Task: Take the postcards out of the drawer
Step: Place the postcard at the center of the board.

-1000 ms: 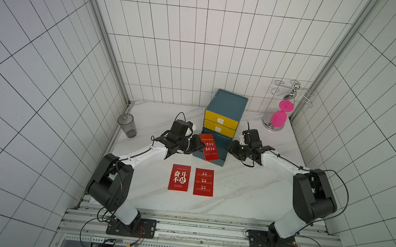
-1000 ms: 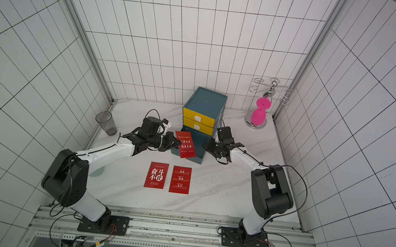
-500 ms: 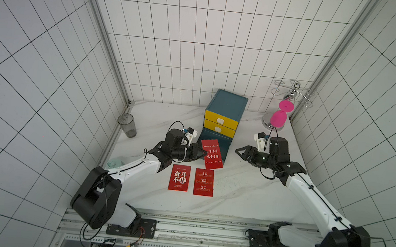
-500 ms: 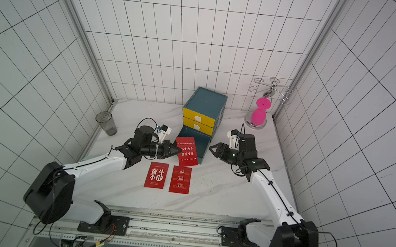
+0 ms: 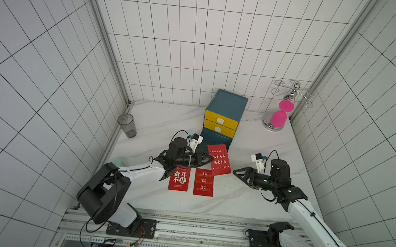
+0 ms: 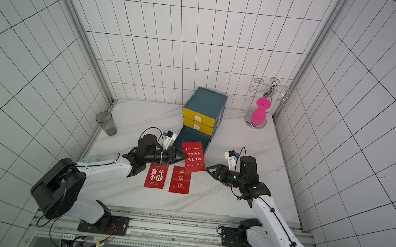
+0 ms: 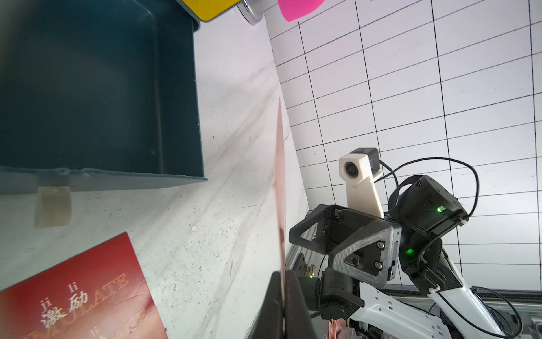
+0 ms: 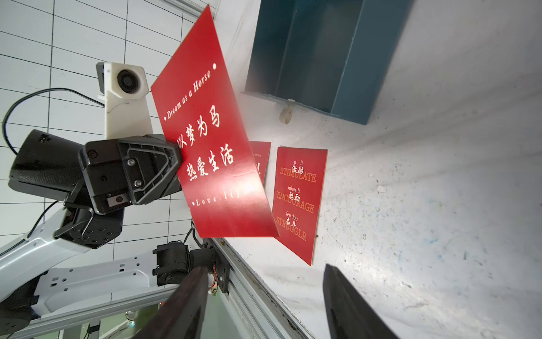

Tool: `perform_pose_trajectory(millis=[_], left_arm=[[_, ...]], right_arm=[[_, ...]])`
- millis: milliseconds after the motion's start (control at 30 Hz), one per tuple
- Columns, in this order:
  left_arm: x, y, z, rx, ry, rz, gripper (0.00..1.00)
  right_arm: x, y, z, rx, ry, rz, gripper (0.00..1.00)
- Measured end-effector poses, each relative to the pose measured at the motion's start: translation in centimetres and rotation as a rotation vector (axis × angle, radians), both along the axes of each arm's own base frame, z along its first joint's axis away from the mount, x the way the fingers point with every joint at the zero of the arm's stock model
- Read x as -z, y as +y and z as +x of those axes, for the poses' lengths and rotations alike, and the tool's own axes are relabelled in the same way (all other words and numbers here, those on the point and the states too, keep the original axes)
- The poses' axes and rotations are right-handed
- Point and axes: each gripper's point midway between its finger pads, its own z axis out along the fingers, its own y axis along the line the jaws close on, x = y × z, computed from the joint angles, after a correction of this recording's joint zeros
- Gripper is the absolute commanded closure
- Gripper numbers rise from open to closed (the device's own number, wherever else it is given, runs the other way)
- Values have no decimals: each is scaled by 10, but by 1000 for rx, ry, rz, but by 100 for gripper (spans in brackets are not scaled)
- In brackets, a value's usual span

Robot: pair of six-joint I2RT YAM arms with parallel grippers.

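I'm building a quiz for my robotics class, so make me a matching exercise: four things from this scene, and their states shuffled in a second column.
Things
1. red "Dream as a Horse" postcard
2. red "Stimulate" postcard
3. teal bottom drawer
4. black right gripper

States
A. pulled out, empty
B. open, holding nothing
C. pinched in the shut left gripper, lifted
D. lying flat on the white marble table

Pairs: 1-C, 2-D, 3-A, 4-B

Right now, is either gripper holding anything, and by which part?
The left gripper is shut on the "Dream as a Horse" postcard, pinching it midway along one long edge. The right gripper is open and holds nothing.
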Motion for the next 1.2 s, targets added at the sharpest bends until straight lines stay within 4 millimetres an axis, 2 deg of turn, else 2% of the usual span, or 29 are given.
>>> perform_pose_trajectory(millis=[200, 767, 1200], left_arm=[[-4, -9, -8, 26, -14, -16, 100], [-6, -14, -10, 26, -24, -21, 100], [-13, -16, -19, 59, -53, -58, 100]], right_arm=[[-11, 2, -3, -10, -33, 41, 35], [-23, 8, -8, -53, -54, 96, 38], [-21, 8, -6, -51, -53, 114, 41]])
